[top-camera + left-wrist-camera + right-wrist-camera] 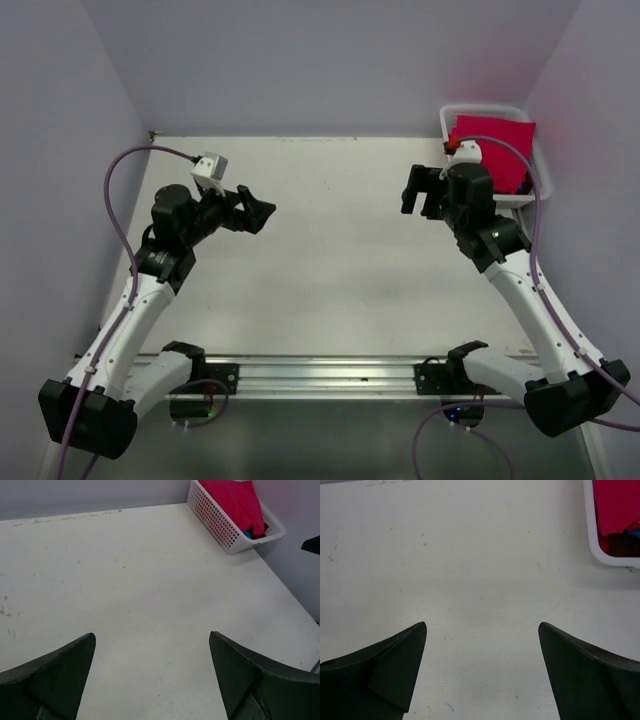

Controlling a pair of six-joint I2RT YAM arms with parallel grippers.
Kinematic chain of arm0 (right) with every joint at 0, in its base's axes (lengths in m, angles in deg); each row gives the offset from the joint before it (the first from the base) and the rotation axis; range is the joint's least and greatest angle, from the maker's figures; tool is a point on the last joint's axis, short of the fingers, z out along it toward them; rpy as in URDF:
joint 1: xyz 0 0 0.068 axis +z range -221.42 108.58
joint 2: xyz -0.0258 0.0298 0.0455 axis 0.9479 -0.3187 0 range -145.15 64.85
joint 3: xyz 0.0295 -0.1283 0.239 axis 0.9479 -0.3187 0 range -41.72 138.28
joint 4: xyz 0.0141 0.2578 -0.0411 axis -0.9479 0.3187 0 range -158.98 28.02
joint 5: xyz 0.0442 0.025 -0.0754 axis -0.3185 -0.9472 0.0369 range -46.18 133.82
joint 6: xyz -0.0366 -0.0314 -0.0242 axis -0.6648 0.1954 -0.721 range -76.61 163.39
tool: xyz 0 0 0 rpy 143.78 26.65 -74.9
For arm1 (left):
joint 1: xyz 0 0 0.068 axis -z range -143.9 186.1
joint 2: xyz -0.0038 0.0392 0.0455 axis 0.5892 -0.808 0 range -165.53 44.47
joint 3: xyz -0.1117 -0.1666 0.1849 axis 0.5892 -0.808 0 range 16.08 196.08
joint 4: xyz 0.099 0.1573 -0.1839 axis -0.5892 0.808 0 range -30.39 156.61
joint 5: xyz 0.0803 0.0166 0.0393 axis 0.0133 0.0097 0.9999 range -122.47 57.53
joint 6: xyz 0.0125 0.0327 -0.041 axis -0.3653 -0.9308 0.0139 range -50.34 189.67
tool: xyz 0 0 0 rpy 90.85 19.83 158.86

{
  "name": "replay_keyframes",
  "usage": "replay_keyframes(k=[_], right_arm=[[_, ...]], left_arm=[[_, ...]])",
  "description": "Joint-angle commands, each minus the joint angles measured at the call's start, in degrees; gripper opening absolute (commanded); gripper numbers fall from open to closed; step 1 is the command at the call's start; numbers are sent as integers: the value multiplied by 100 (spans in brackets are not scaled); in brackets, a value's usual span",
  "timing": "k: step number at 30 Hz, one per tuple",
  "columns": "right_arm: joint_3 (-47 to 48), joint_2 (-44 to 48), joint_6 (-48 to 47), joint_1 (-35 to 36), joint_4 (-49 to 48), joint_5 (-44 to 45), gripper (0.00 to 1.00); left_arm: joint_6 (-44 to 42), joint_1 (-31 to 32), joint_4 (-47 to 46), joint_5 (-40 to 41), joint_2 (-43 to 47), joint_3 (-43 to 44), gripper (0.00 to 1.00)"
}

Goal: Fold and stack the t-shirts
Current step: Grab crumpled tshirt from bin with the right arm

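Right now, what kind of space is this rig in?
Probably a lab test cell: left arm and right arm bolted to a rail, plain walls boxing a white table, one basket of red t-shirts.

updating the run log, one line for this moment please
folding: not started | t-shirts: in basket, far right corner | left gripper: open, empty | right gripper: open, empty

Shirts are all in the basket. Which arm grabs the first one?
Right, probably. The right gripper hangs open beside the white basket holding the red t-shirts; the left gripper, also open, is across the table.
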Motion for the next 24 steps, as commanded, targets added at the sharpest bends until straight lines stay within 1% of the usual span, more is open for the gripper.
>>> replay_keyframes(k=[1,4,6,7,9,10,11,12,13,15,16,17,19,22,24], right_arm=[[70,51,-67,45,-150,3,99],[8,95,-137,36,-291,-41,99],[-10,69,-120,36,-370,204,99],[103,-61,11,36,-326,841,99],[384,-421,135,27,42,1494,99],[768,-945,214,18,182,1880,99],[964,-1211,232,-8,375,2258,99],[1148,-1475,215,-34,421,2366,99],[1533,-2078,232,-78,482,2455,99],[1983,-2644,249,-174,728,2587,99],[2455,-2882,380,-340,842,2613,99],[2669,-3310,451,-464,1043,2544,99],[3186,-3612,591,-771,1185,2237,99],[3714,-4043,496,-939,1361,2183,99],[3865,-4184,469,-1001,1335,2157,99]], left_arm=[[-112,30,-178,7,16,229,100],[-138,30,-152,86,25,238,100],[-139,30,-160,104,34,229,100],[-139,30,-160,104,25,229,100],[-139,30,-160,69,42,221,100],[-121,30,-160,86,42,229,100],[-112,30,-160,103,51,212,100],[-112,30,-152,121,60,212,100],[-112,30,-125,173,51,212,100],[-138,30,15,332,34,229,100],[-165,30,85,376,34,238,100],[-182,30,208,454,34,247,100],[-235,30,288,534,68,230,100],[-262,39,393,736,165,159,100],[-270,30,385,780,235,89,100]])
